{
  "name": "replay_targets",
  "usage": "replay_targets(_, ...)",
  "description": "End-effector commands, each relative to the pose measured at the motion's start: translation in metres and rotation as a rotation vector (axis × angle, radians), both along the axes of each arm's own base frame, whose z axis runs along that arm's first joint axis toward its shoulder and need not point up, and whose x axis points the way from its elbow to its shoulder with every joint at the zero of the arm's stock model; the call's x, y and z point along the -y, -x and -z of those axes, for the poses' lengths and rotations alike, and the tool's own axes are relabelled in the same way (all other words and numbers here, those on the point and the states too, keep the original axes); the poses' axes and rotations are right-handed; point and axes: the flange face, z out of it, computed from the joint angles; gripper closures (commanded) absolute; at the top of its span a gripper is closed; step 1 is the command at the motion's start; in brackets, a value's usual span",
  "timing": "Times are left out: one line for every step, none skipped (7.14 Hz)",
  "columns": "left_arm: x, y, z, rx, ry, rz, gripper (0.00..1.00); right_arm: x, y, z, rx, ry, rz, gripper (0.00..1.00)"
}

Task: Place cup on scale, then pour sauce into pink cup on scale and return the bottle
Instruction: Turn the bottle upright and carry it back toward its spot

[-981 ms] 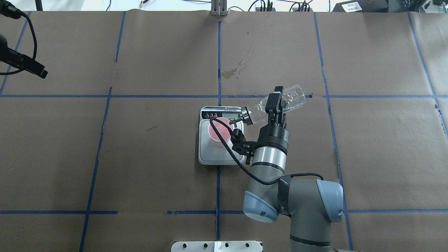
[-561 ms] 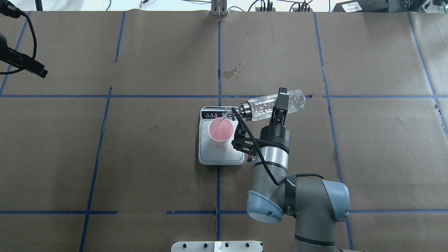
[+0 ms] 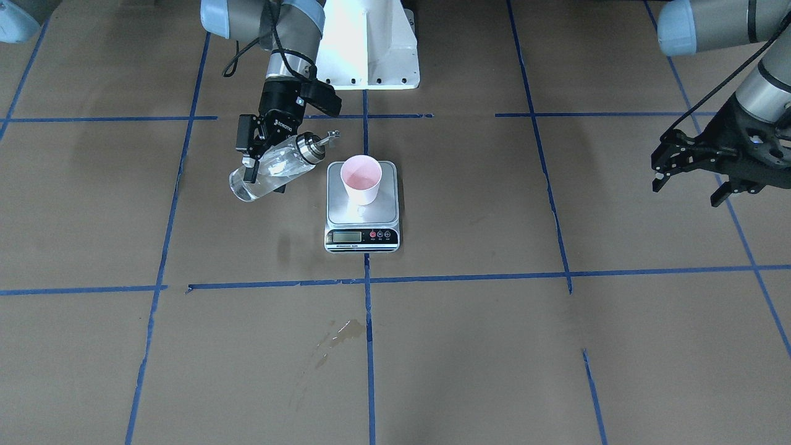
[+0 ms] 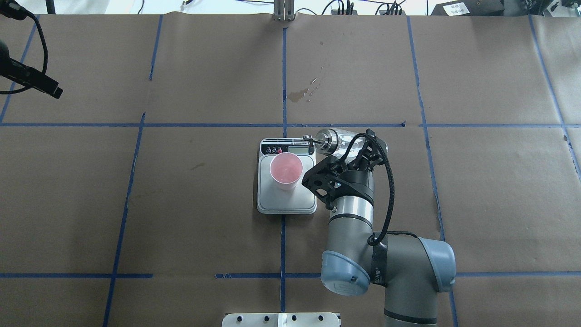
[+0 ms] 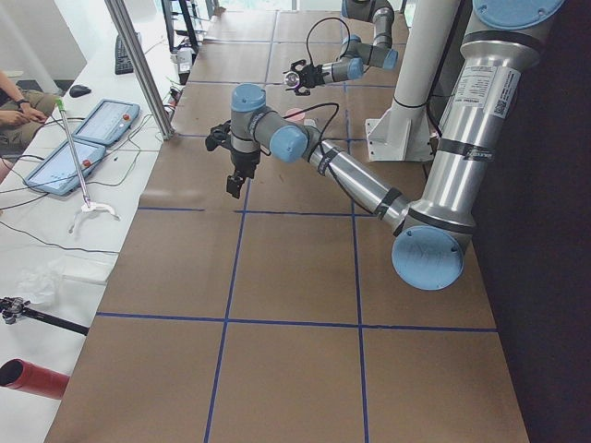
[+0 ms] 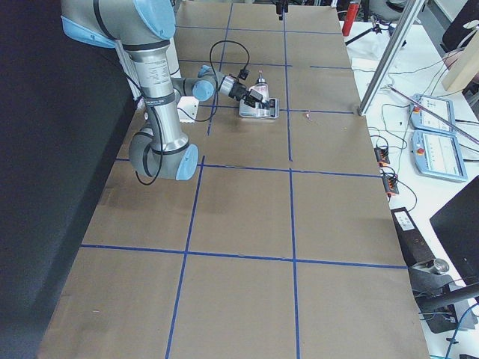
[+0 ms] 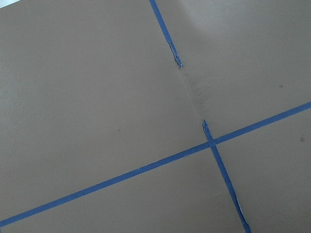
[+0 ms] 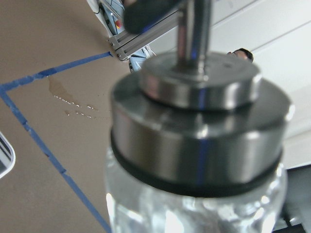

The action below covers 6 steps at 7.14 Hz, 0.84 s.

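Beside scale (image 4: 286, 203): bottle (image 3: 285, 162) tilted, spout (image 3: 332, 134) raised, gripped by right hand (image 3: 261, 170).
Risk: residual drips onto table (image 3: 494, 340); cup (image 3: 361, 176) nudged during withdrawal.

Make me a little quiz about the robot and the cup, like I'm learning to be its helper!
1. True or false: the cup stands on the scale.
2. Pick one. What do the right fingers hold? A) the bottle B) the cup C) nothing
3. Fill the gap: the left fingers, far off to the side of the scale, are open and hold ____.

Key: 1 true; 2 A; 3 nothing.
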Motion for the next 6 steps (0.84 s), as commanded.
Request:
replay_targets(-0.002, 0.001, 0.006, -0.014, -0.004, -0.001, 0.06, -0.006, -0.001, -0.021, 0.413, 0.071, -0.185, 1.0)
replay_targets(-0.002, 0.0, 0.006, -0.014, -0.004, -0.002, 0.06, -0.005, -0.004, -0.02, 0.544, 0.085, -0.229, 1.0)
replay_targets(-0.002, 0.0, 0.006, -0.014, -0.002, -0.002, 0.06, -0.009, -0.016, -0.024, 0.747, 0.154, -0.233, 1.0)
replay_targets(-0.001, 0.0, 0.005, -0.013, -0.001, -0.002, 0.06, -0.014, -0.041, -0.066, 0.764, 0.166, -0.231, 1.0)
replay_targets(-0.002, 0.0, 0.006, -0.014, -0.002, -0.002, 0.06, -0.019, -0.071, -0.097, 0.813, 0.161, -0.226, 1.0)
replay_targets(-0.002, 0.0, 0.006, -0.014, -0.002, -0.002, 0.06, -0.025, -0.098, -0.14, 0.837, 0.161, -0.219, 1.0)
